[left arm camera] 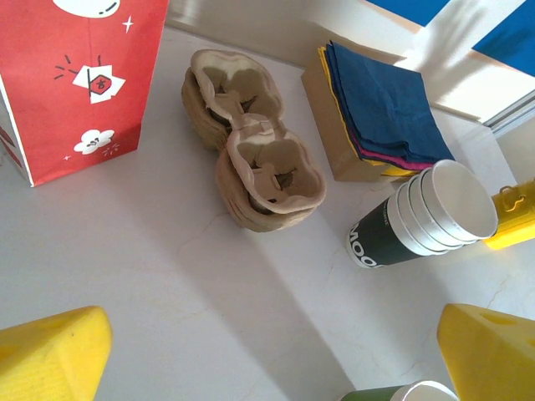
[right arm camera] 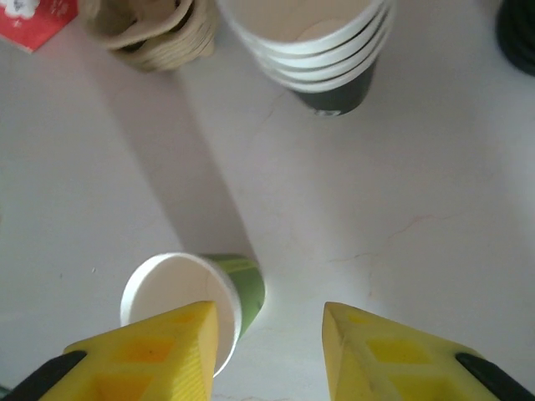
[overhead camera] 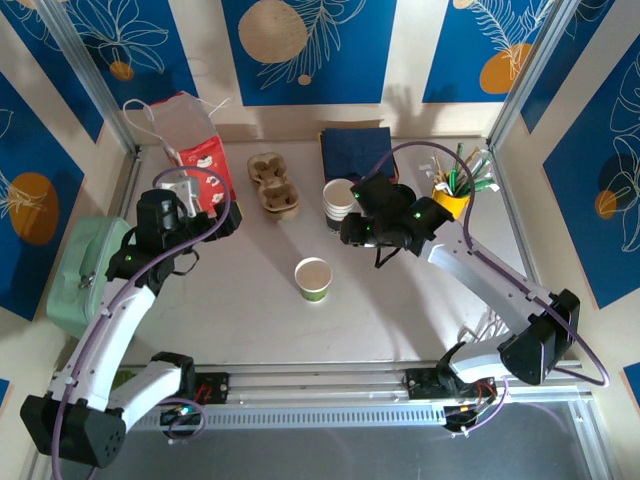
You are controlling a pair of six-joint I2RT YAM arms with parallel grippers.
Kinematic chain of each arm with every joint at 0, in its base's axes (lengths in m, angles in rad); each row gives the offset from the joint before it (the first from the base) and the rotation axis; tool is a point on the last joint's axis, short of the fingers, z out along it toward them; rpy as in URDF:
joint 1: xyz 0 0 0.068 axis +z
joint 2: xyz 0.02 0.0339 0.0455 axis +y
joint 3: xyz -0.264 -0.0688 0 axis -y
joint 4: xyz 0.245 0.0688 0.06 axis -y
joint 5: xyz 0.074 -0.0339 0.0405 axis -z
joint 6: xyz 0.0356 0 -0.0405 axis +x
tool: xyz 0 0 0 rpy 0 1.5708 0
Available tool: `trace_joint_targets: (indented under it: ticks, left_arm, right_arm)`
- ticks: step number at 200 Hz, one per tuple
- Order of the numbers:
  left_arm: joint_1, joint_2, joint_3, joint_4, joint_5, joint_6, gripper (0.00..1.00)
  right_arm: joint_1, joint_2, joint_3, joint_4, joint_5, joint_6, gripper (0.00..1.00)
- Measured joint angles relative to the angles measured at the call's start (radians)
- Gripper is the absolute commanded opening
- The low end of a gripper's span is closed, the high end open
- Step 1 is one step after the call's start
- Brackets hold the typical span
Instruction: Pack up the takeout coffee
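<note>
Right tool (overhead camera: 346, 232) hangs over the pale bench (overhead camera: 250, 310), jaws parted and empty. The takeout cup (overhead camera: 313, 279) stands upright and lidless just before it, near the stack of cups (overhead camera: 338, 203). Left tool (overhead camera: 224, 217) is spread wide, grasping nothing, beside the glossy red paper bag (overhead camera: 195, 140).

From the left wrist, a rough, moulded pulp carrier (left arm camera: 251, 142) sits between that bag and folded navy napkins (left arm camera: 384, 109).

From the right wrist, the takeout cup (right arm camera: 167, 288), thin white paper with a green band, sits partly behind one yellow finger (right arm camera: 159, 351), not between the two. If grasping it is the step, I'd centre the jaws first, then close gently low down, since thin paper creases.
</note>
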Motion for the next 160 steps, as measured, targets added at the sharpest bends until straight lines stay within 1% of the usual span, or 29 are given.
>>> trace_joint_targets:
  ticks: [23,48,73,100,124,160]
  left_arm:
    - [0.0,-0.002,0.0,0.0,0.0,0.0,0.99]
    - [0.0,-0.002,0.0,0.0,0.0,0.0,0.99]
    - [0.0,-0.002,0.0,0.0,0.0,-0.006,0.99]
    - [0.0,-0.006,0.0,0.0,0.001,-0.015,0.99]
    - [0.0,-0.01,0.0,0.0,0.001,-0.016,0.99]
    - [0.0,-0.017,0.0,0.0,0.001,-0.016,0.99]
  right_arm:
    - [-0.061,0.0,0.031,-0.01,0.009,-0.004,0.41]
    - [-0.149,0.022,0.092,-0.021,0.024,-0.004,0.43]
    - [-0.239,0.087,0.159,-0.02,0.024,-0.004,0.44]
    - [-0.307,0.188,0.224,-0.017,0.021,-0.004,0.45]
    - [-0.338,0.295,0.3,-0.024,0.031,-0.003,0.47]
    - [-0.35,0.47,0.444,-0.059,0.082,0.003,0.48]
